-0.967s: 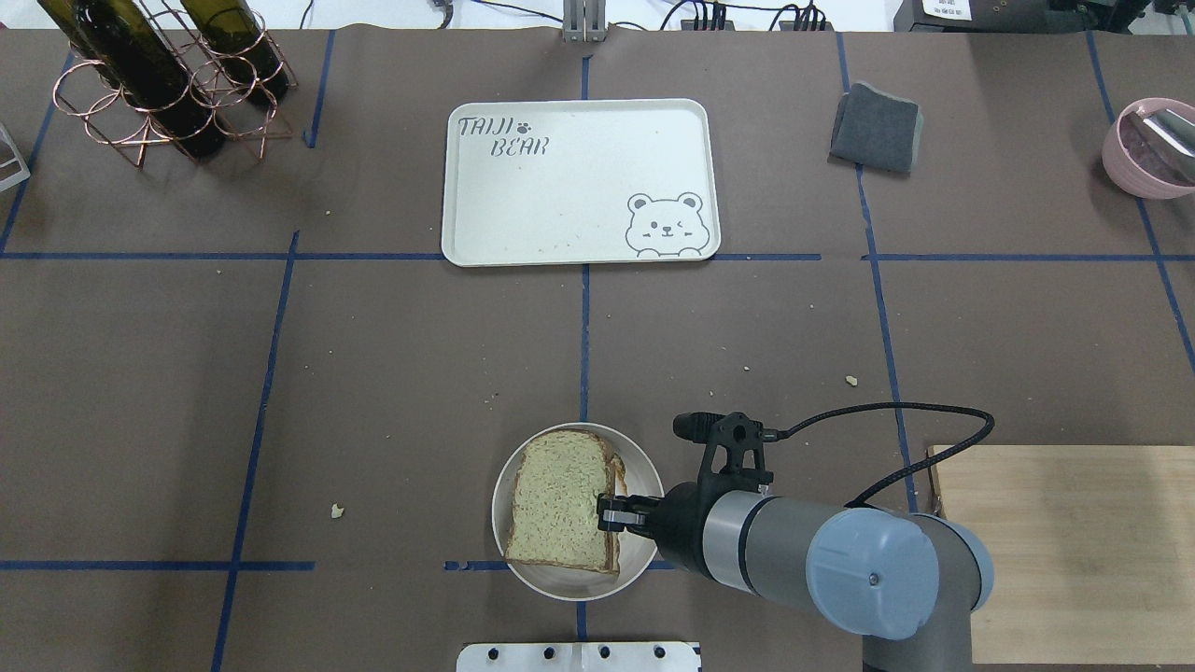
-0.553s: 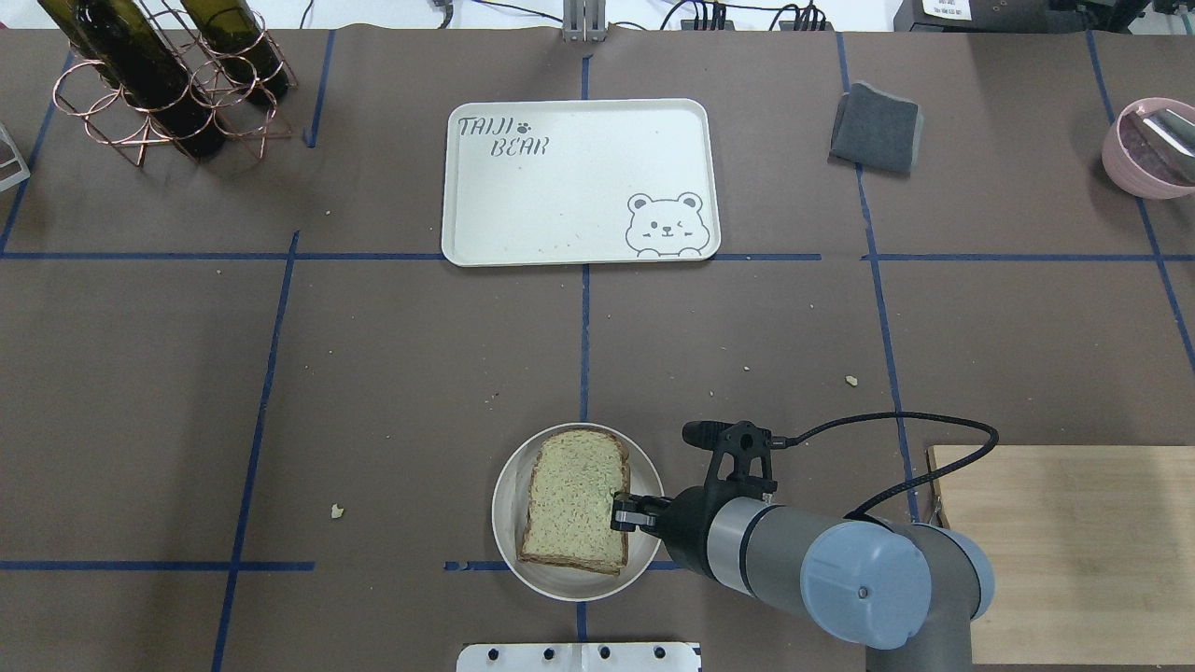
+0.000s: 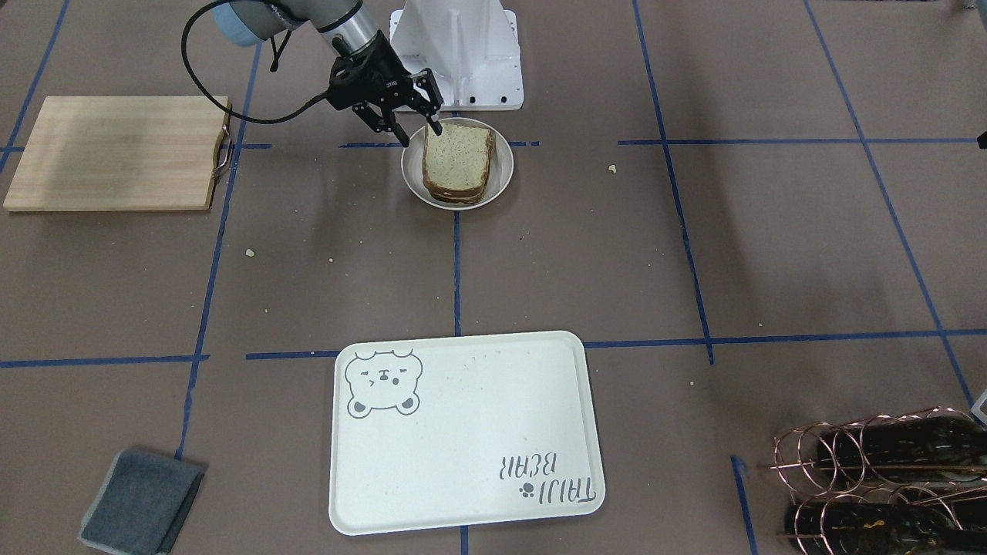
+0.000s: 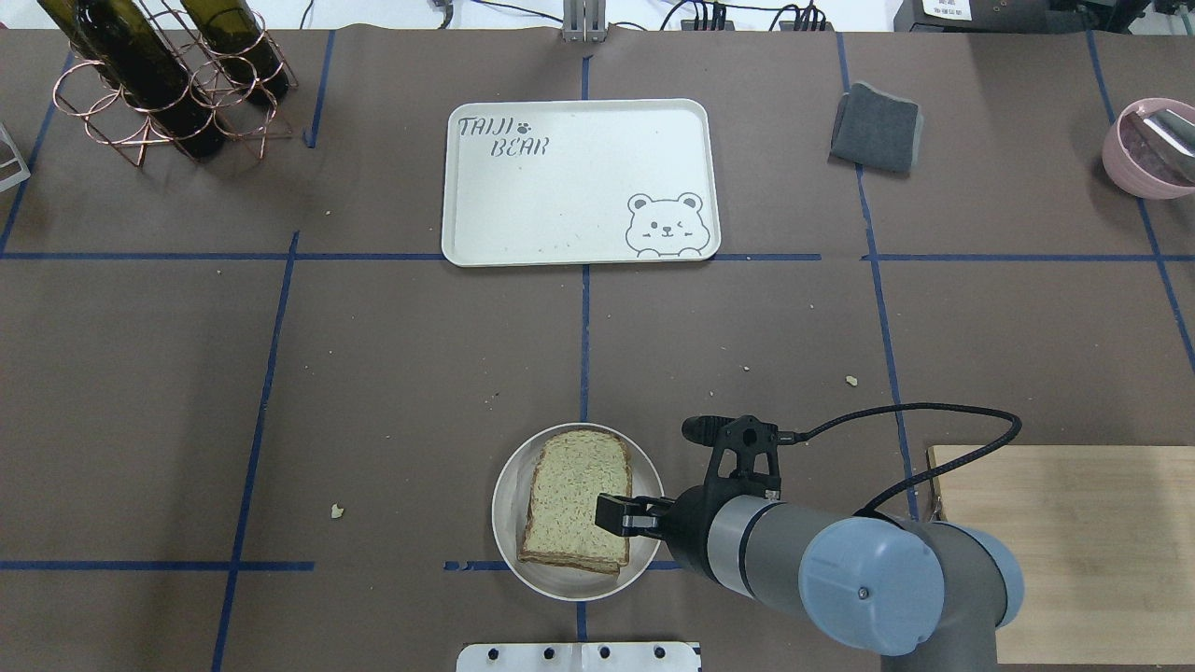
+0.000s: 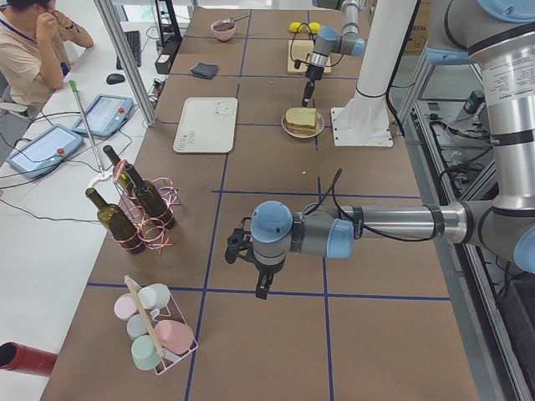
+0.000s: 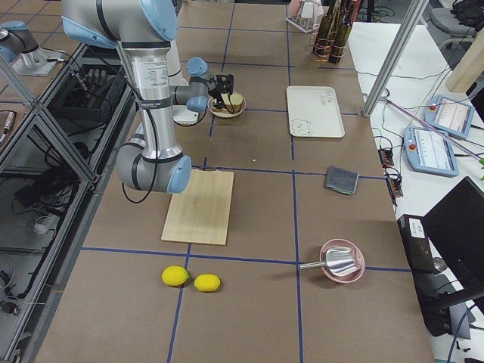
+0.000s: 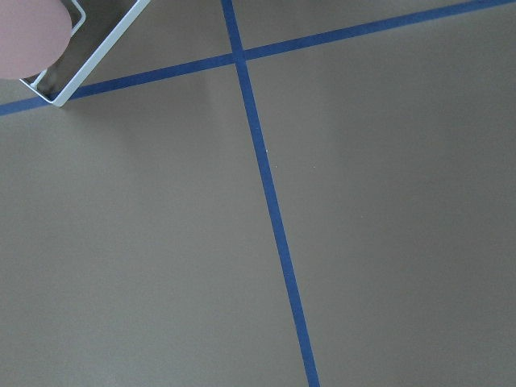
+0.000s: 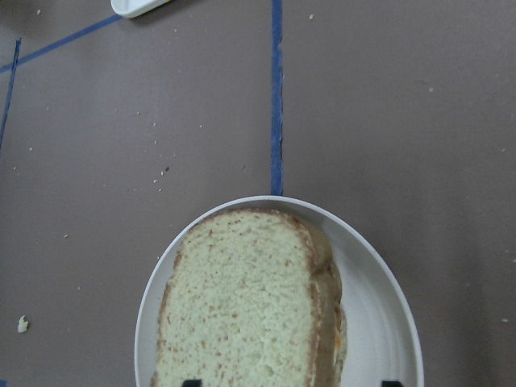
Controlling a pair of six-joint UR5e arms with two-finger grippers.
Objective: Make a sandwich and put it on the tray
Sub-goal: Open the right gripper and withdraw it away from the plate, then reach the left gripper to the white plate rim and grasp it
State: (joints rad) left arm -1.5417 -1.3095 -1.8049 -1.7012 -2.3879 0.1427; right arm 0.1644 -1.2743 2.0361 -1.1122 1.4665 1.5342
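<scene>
The sandwich [image 4: 571, 499] is two speckled bread slices stacked on a small round white plate [image 4: 504, 509] at the near middle of the table. The egg is hidden between the slices. It also shows in the front view [image 3: 457, 160] and the right wrist view [image 8: 242, 314]. My right gripper [image 3: 419, 132] is open, its jaws spread over the sandwich's right edge and holding nothing. The cream bear tray [image 4: 579, 182] lies bare at the far middle. My left gripper [image 5: 259, 284] hovers over bare table far to the left; I cannot tell its state.
A wooden cutting board [image 4: 1074, 551] lies at the near right. A grey cloth [image 4: 876, 128] and a pink bowl [image 4: 1148, 145] sit far right. A copper rack of wine bottles [image 4: 168, 75] stands far left. Two lemons [image 6: 189, 280] lie to the right of the board.
The top slice has shifted right and now lies squarely over the lower slice. My right gripper drew back a little, then came over the sandwich's right edge again.
</scene>
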